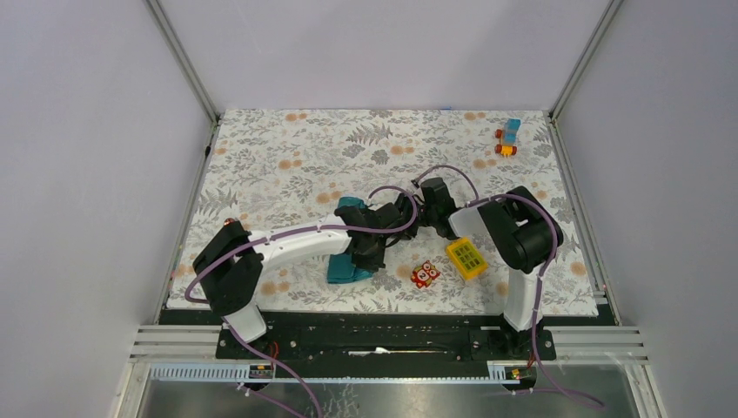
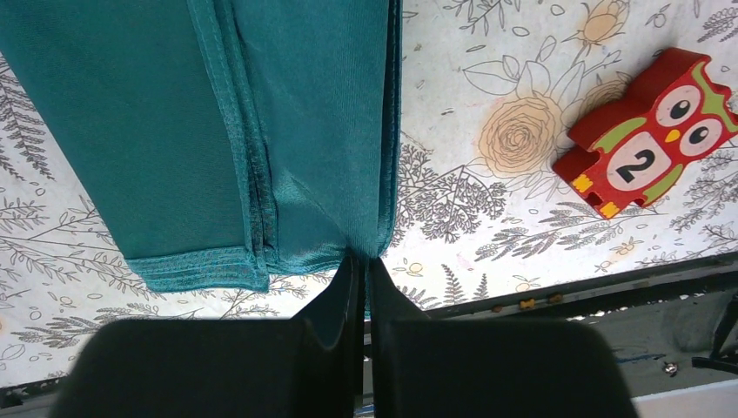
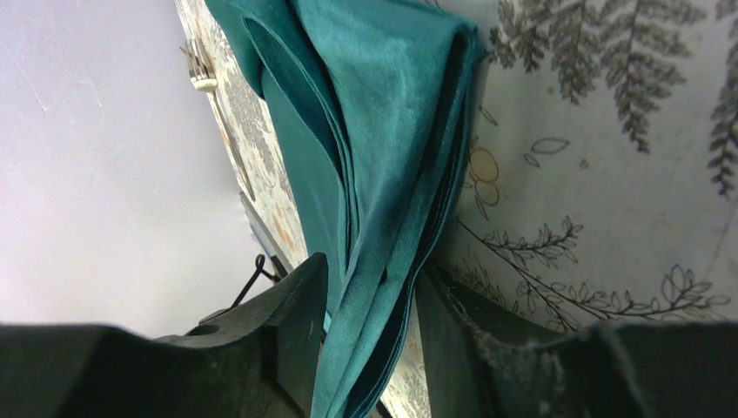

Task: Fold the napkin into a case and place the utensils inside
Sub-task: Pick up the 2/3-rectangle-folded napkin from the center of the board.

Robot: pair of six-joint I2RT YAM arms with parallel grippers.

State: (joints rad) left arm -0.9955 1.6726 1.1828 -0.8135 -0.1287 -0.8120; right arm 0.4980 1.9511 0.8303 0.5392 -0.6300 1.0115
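Left gripper [image 2: 364, 259] pinches the near hem of the napkin [image 2: 174, 131], a strip on the bench [image 2: 487, 70]. At its 12 o'clock end the right gripper [image 3: 370, 274] straddles the layers, grip unclear. Folding step, I judge; next needs both ends lifted together.

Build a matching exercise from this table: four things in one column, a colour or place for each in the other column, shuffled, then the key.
Things:
1. napkin
2. owl toy
3. gridded block
4. small blue-topped toy

Descriptions:
A. yellow
B. at the far right corner of the table
C. red, marked with a 2
D. teal, folded into layers

Pairs: 1-D, 2-C, 3-A, 4-B
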